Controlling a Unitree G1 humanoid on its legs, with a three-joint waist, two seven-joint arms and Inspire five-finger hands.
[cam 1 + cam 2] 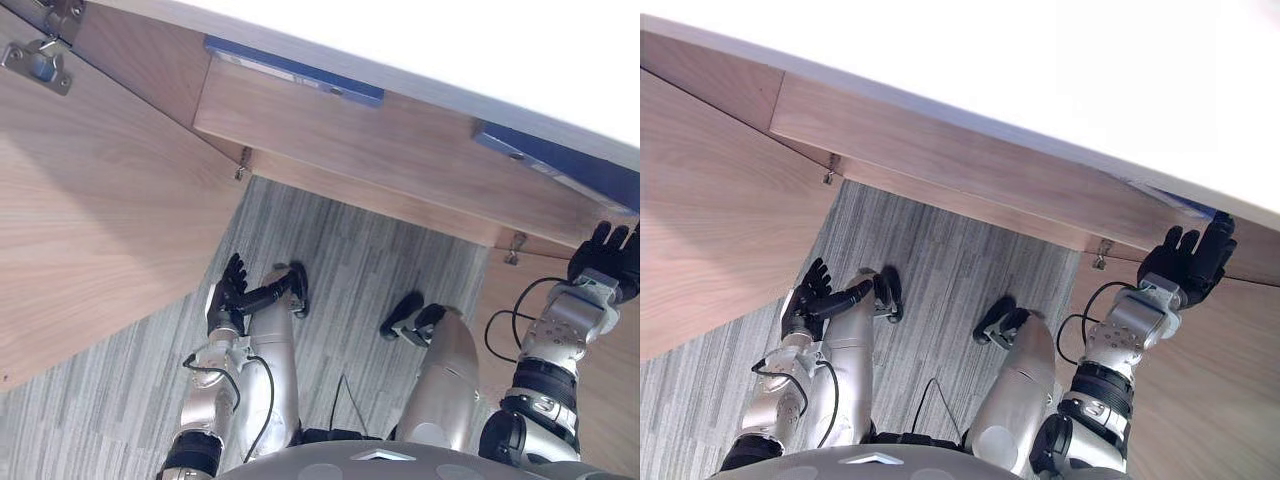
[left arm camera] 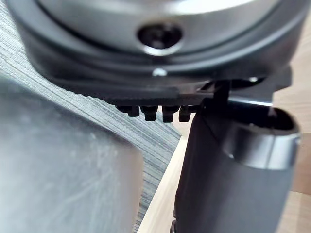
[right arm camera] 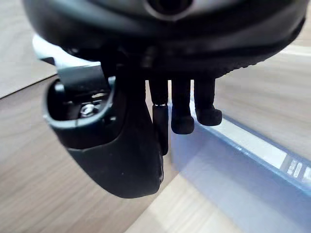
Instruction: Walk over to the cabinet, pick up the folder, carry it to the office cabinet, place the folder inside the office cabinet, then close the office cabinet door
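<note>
Looking down into the open cabinet, you have the folder (image 1: 560,160) lying flat on the wooden shelf (image 1: 400,150), tucked under the white top (image 1: 450,50) with only its blue front edge peeking out. That long edge runs along the shelf front, across your body from side to side. Your right hand (image 1: 1185,265) is raised at the folder's right-hand end, fingers straight and spread, pointing up and inward at it and holding nothing. The right wrist view puts the fingertips (image 3: 182,124) just over the near blue edge; you cannot tell from it whether they touch.

So the folder lies straight ahead of the right hand's fingers, and this is plainly the nearer arm. Your left hand (image 1: 228,298) hangs low over the floor (image 1: 350,240), beside the open left door (image 1: 90,200), with relaxed fingers and nothing in it.

A second blue folder (image 1: 295,70) lies farther left on the same shelf, well apart from both hands.

The folder's cover looks smooth and slightly glossy, thin and flat, with a pale label strip along its spine. It will likely slide easily on the matte wood grain. The floor is grey striped carpet. The right door (image 1: 1200,400) stands open beneath your right forearm.
</note>
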